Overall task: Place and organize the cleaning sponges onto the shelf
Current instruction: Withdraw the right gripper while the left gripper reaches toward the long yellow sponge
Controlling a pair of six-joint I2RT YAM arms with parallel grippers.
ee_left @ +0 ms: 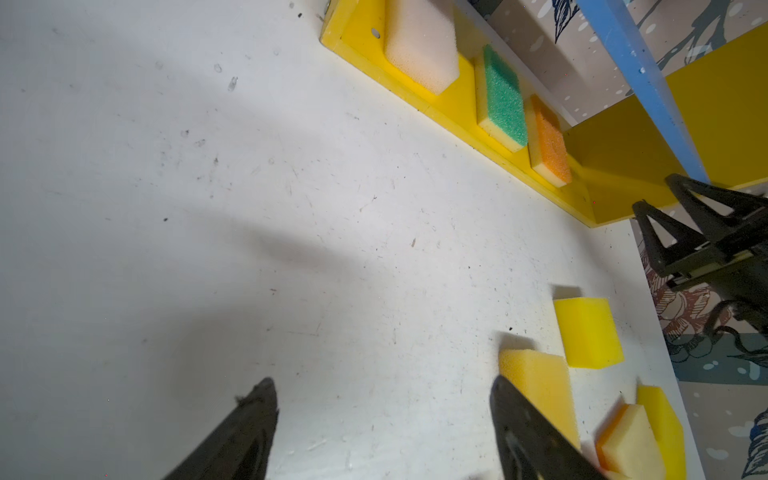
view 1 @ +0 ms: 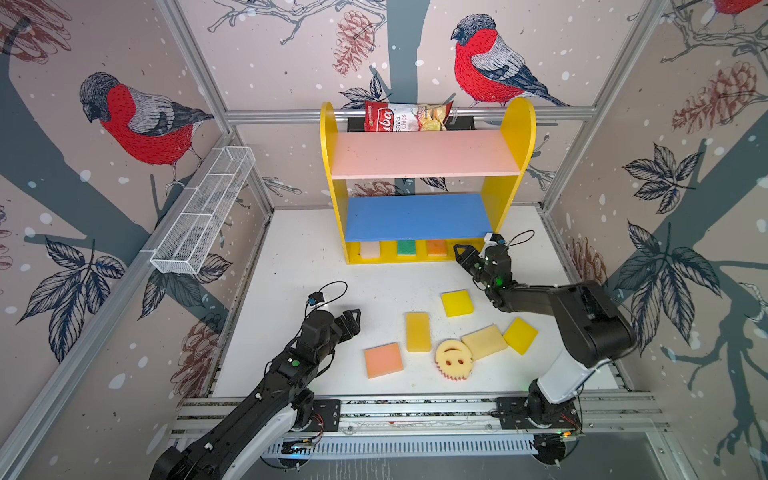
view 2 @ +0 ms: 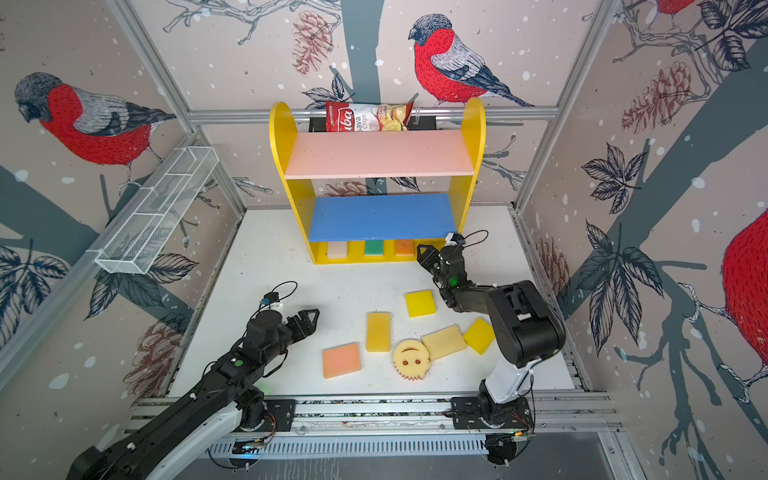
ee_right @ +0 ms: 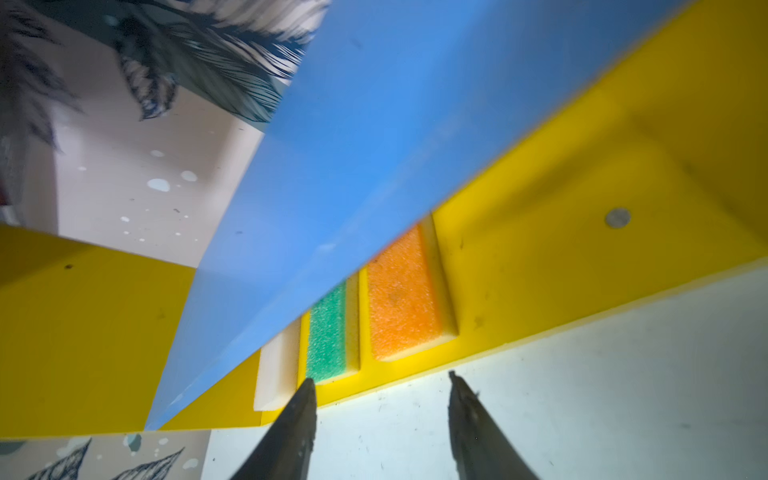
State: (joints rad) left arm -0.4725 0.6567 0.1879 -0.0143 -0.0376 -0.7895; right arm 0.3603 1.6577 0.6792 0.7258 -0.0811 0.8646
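Orange sponge (ee_right: 401, 295) on the shelf (ee_right: 582, 249) base, just beyond the released, empty right gripper (ee_right: 381, 377).

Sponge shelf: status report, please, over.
Open, empty: left gripper, right gripper. Three rectangular foam sponges on base of yellow wooden shelf; six loose foam sponges on white table. Nothing blocking.

Three sponges (view 1: 406, 248) in a row on shelf (view 1: 517, 124) base. Six sponges (view 1: 418, 331) loose on table (view 1: 316, 282) before shelf. Behind shelf top: chips bag (view 1: 405, 117).
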